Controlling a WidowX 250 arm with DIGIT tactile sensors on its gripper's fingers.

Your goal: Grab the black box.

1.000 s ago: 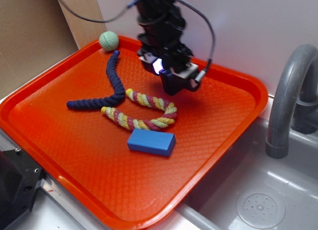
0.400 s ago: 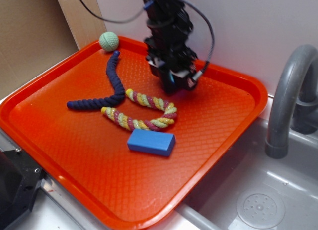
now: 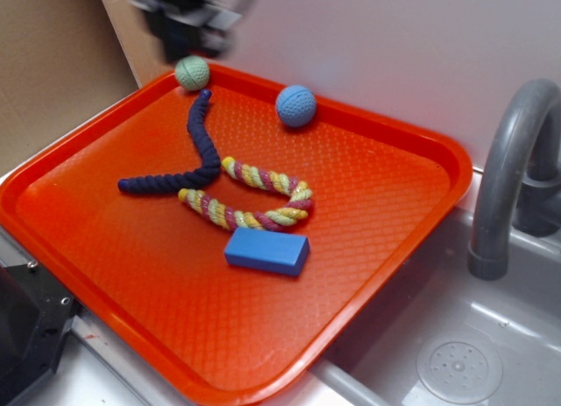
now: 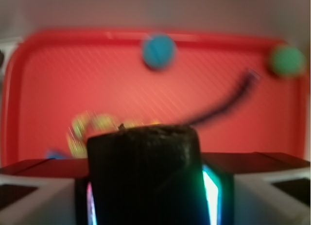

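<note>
The black box [image 4: 143,171] fills the lower middle of the wrist view, a matte dark block wedged between my two glowing pads [image 4: 210,188]. My gripper [image 4: 146,196] is shut on it. In the exterior view the gripper [image 3: 186,22] is a dark motion-blurred shape high above the tray's far left corner, near the green ball [image 3: 192,73]; the box cannot be told apart from it there.
The orange tray [image 3: 386,204] holds a blue ball [image 3: 295,105] at its far rim, a navy rope [image 3: 197,147], a striped rope [image 3: 254,195] and a blue rectangular block [image 3: 266,251]. A grey faucet [image 3: 508,160] and sink [image 3: 456,353] lie to the right.
The gripper has lifted off the tray and swung up and left with the black box in it, uncovering the blue ball it had been hiding.
</note>
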